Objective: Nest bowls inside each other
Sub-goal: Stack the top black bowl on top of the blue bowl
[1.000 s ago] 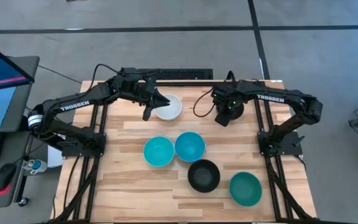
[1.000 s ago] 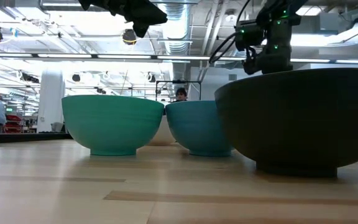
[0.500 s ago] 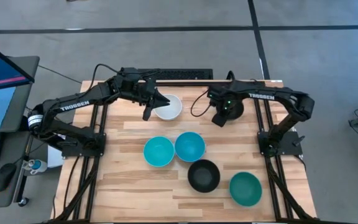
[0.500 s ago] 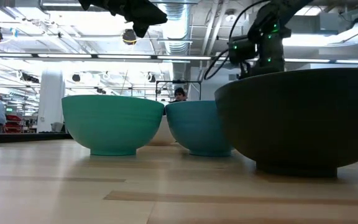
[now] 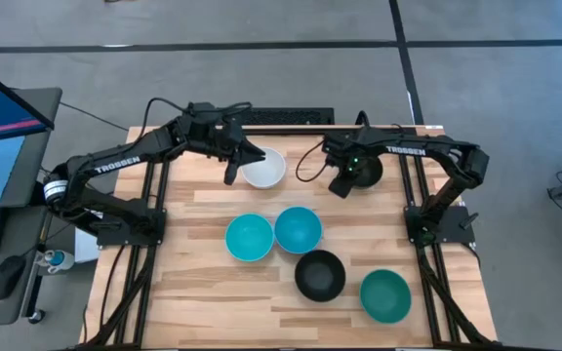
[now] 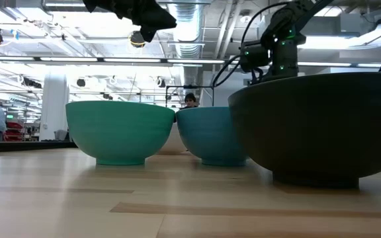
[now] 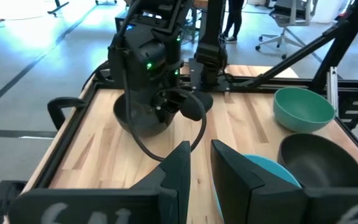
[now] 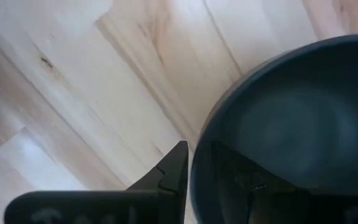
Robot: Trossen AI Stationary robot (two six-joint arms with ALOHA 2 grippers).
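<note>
The high view shows six bowls. A white bowl (image 5: pixel 266 168) stands on its base at the far middle. Two light blue bowls (image 5: pixel 249 238) (image 5: pixel 299 229) stand side by side at the centre. A black bowl (image 5: pixel 320 274) and a teal green bowl (image 5: pixel 385 295) stand nearer. My right gripper (image 5: pixel 342 185) is part open over the second black bowl (image 5: pixel 367 171), right of the white one. My left gripper (image 5: pixel 247 161) hangs part open above the white bowl's left rim, high over the table (image 6: pixel 152 23), touching nothing. My right gripper (image 8: pixel 199 158) comes down over the second black bowl's rim (image 8: pixel 205 134), one finger (image 8: pixel 235 180) inside the hollow and one (image 8: pixel 169 174) outside. The fingers come from above, pointing down. The bowl (image 7: pixel 135 121) stands on the table below them.
A black keyboard (image 5: pixel 271 116) lies along the table's far edge. Metal arm frames (image 5: pixel 130 210) (image 5: pixel 437 219) stand on the left and right sides. In the low view, the near black bowl (image 6: pixel 323 125) blocks the right half. Bare wood lies at near left (image 5: pixel 193 292).
My right gripper has moved down toward the black bowl, which has stayed in place. The left arm and the other bowls have kept still.
</note>
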